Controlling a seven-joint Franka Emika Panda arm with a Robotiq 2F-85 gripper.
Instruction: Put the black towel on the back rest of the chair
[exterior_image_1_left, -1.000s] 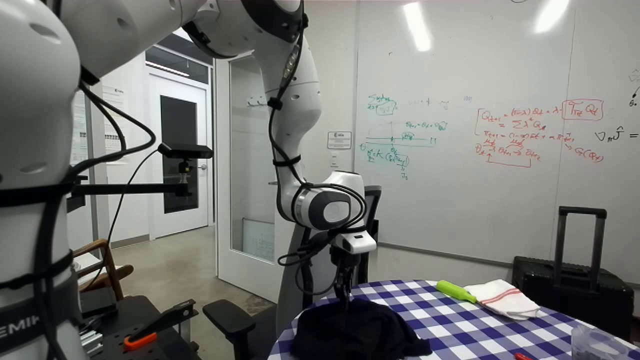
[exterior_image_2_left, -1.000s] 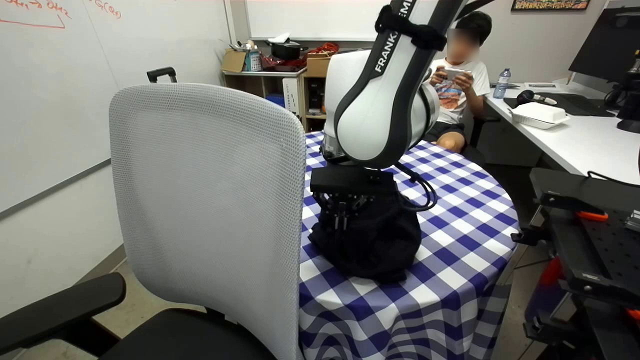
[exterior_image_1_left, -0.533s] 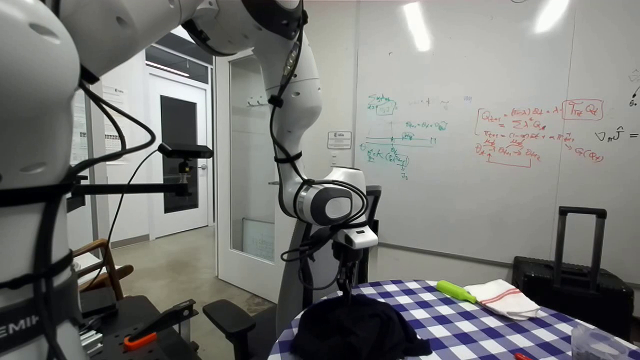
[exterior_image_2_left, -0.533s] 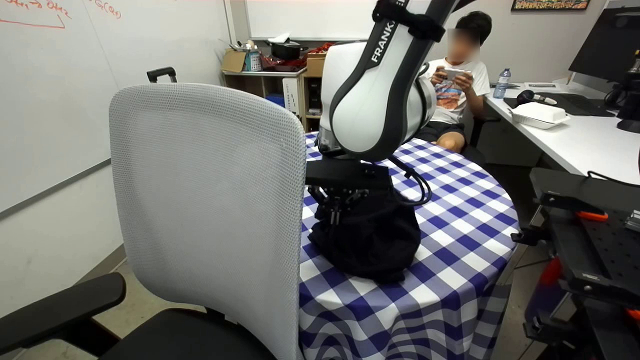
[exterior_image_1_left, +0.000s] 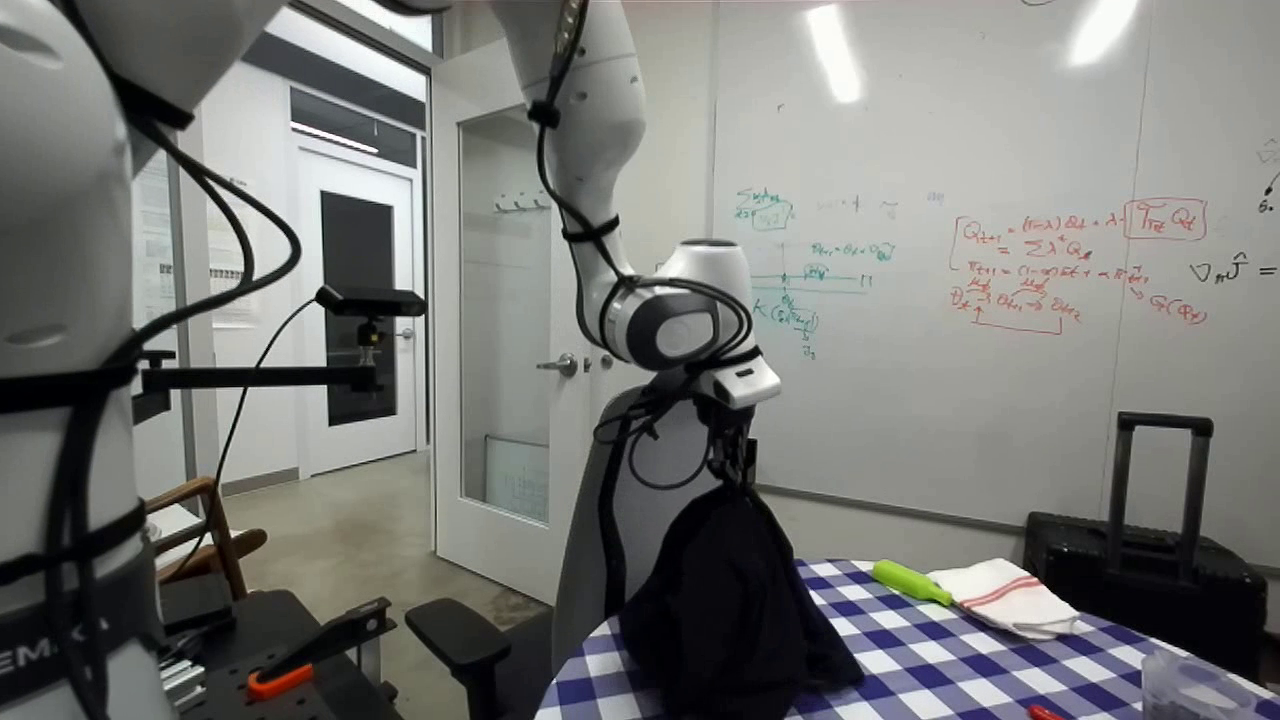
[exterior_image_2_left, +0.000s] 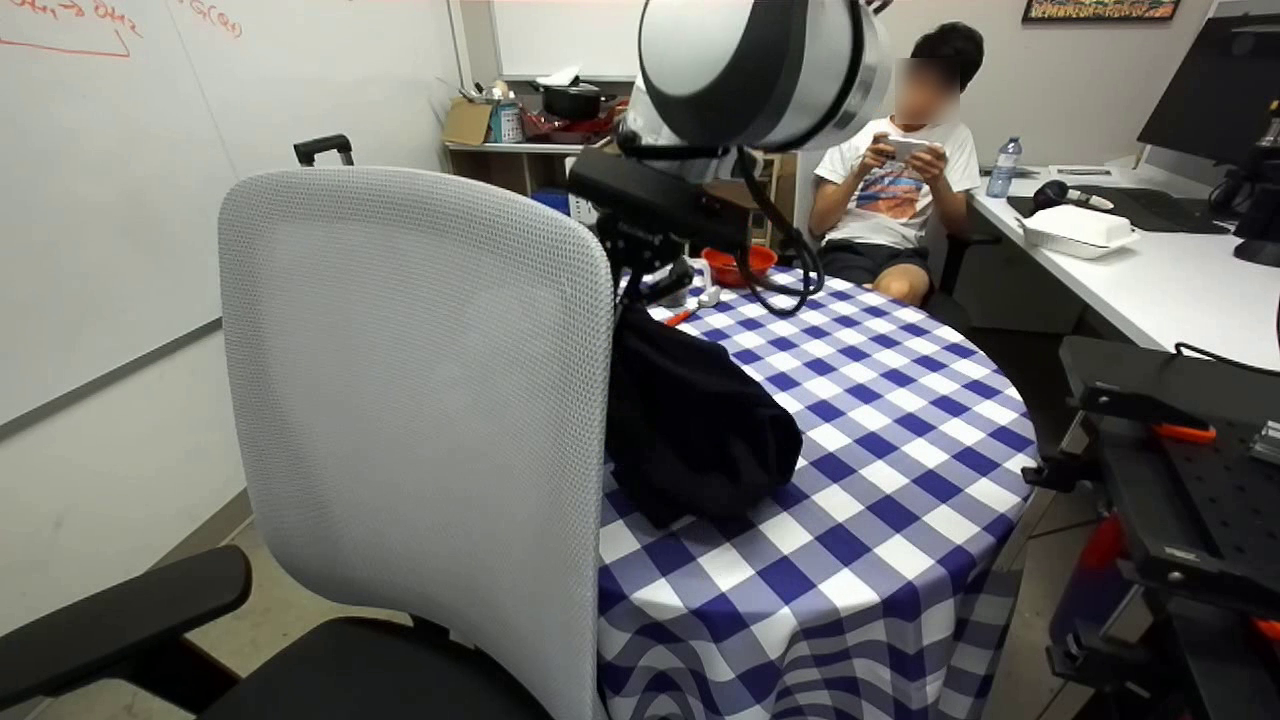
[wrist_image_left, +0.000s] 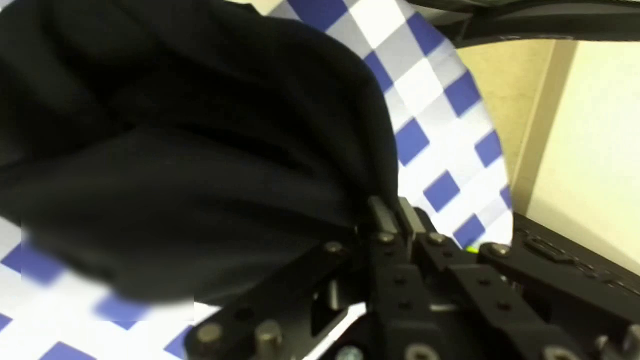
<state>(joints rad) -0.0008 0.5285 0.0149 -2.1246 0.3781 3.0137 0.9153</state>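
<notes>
In an exterior view the chair (exterior_image_2_left: 420, 370) is hiding part of the towel (exterior_image_2_left: 695, 425) behind its grey mesh. A green handle (exterior_image_1_left: 910, 582) is lying by a striped cloth (exterior_image_1_left: 1005, 597) on the round, checked table (exterior_image_1_left: 930, 655); a whiteboard (exterior_image_1_left: 900, 130) is standing behind. I'm clenching the gripper (wrist_image_left: 394, 210) on the towel, black and hanging in loose folds over the table.

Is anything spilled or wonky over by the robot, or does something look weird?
Nothing really stands out. I see no spill, and the chair isn't tipped over. The black towel is bunched up and pulled to a peak, but that's likely just because the gripper is pinching it there.
</notes>
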